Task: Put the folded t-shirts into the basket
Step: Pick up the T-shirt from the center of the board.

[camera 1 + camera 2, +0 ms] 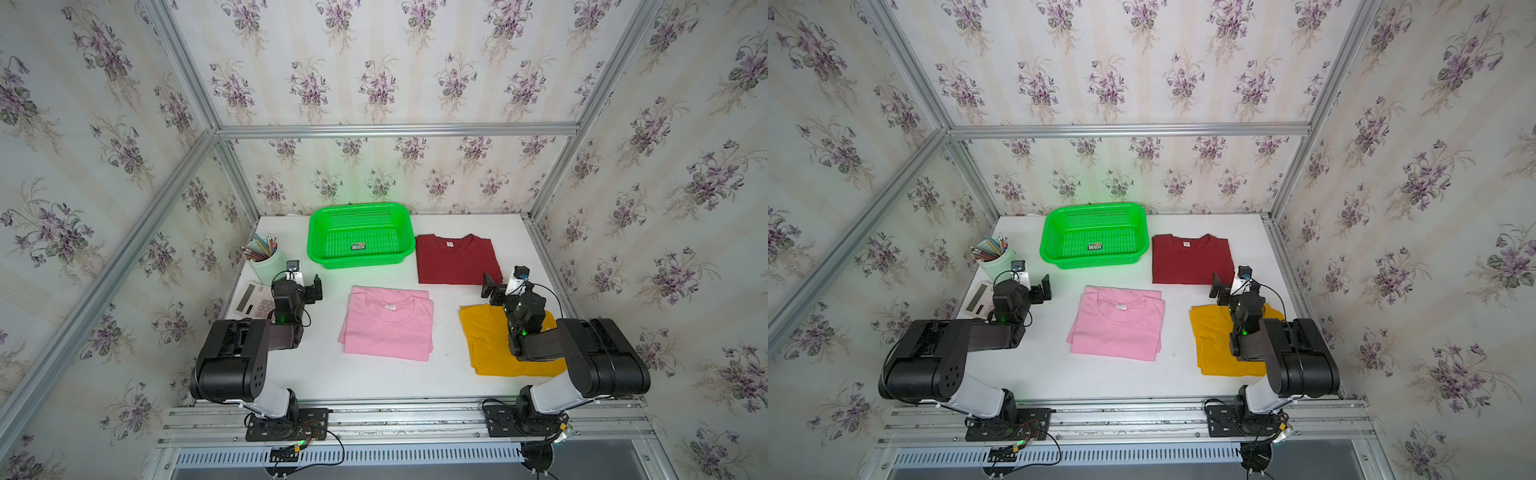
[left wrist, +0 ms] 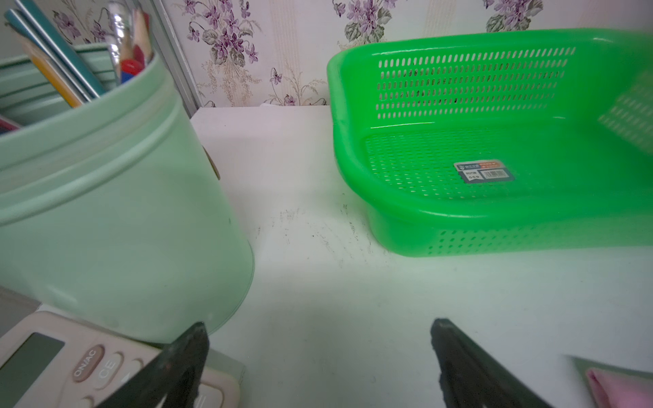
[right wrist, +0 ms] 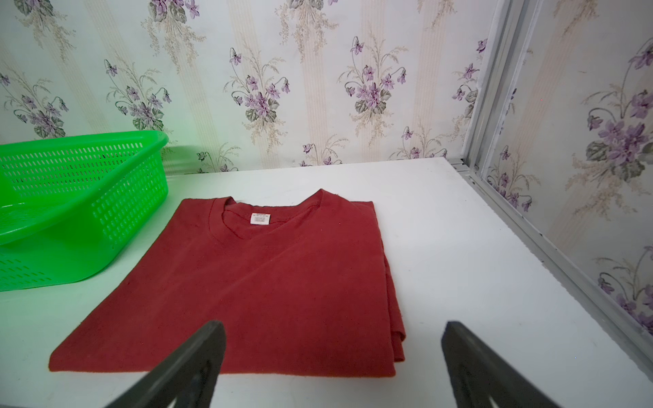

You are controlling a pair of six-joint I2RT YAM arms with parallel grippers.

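**Three folded t-shirts [image 1: 388, 328] lay flat on the table, outside the basket [image 1: 361, 262]**

Three walls papered with violet sprigs [image 1: 374, 62] closed in the white table [image 1: 374, 382], with aluminium framing [image 1: 395, 129] at the corners. The tabletop was scuffed in front of the basket.

At the far left stood a pale green pencil cup [image 1: 266, 266], and a calculator [image 1: 251, 300] lay just beside it. The left gripper [image 2: 318, 326] was near both, its jaws spread wide and holding nothing.

The basket sat at the back, left of centre, a sticker [image 2: 484, 172] on its mesh floor. The pink t-shirt [image 1: 388, 328] lay in the middle, nearer the front.

Just right of the basket was the dark red t-shirt [image 1: 455, 262], collar toward the back wall. In front of that shirt lay the mustard yellow t-shirt [image 1: 486, 345], partly covered by the right arm. The right gripper [image 3: 332, 326] hung at the dark red shirt's near edge, jaws fully apart and gripping nothing.
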